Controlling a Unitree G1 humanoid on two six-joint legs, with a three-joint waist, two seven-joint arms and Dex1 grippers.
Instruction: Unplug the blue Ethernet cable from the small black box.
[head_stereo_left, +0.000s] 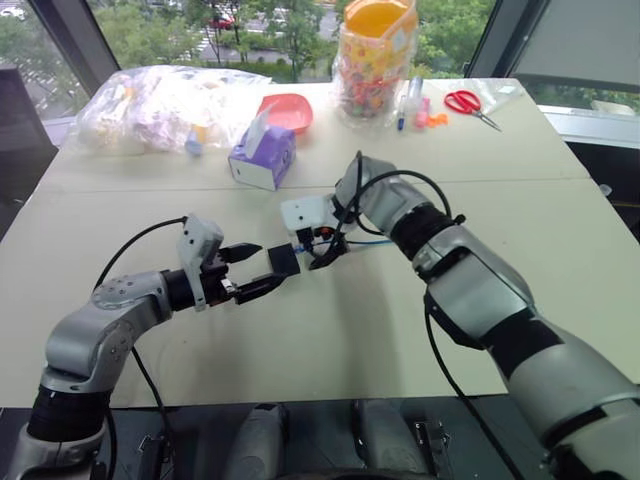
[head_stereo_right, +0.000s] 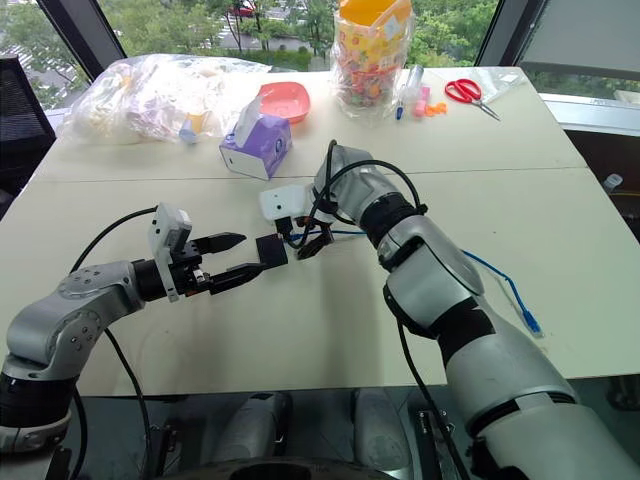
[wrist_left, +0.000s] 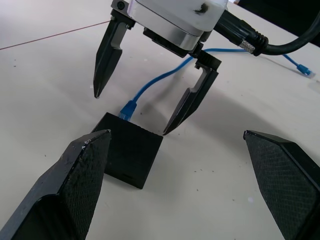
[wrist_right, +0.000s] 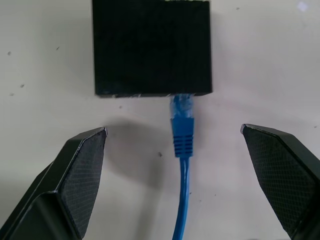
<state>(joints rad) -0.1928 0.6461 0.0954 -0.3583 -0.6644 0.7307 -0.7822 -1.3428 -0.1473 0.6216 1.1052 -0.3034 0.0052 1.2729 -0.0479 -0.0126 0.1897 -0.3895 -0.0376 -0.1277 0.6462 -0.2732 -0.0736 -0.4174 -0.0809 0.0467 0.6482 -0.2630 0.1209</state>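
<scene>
The small matte black plastic box (wrist_right: 151, 47) sits mid-bench (head_stereo_left: 330, 340), the thin bright blue Ethernet cable (wrist_right: 182, 165) apparently still plugged in at 3 o'clock. The left gripper (head_stereo_left: 256, 270) at its 9 o'clock and the right gripper (wrist_left: 131, 114) over the plug both gape wide, empty.

1. The small black box (head_stereo_left: 283, 261) sits on bare worktop (head_stereo_left: 330, 340), with open surface on its near side.
2. The left gripper (head_stereo_left: 256, 270) and right gripper (head_stereo_left: 322, 250) flank it closely, jaws spread.
3. The blue Ethernet cable (wrist_right: 182, 165) lies between the right jaws, still plugged in.
4. The purple tissue box (head_stereo_left: 262, 156) stands well behind.
</scene>
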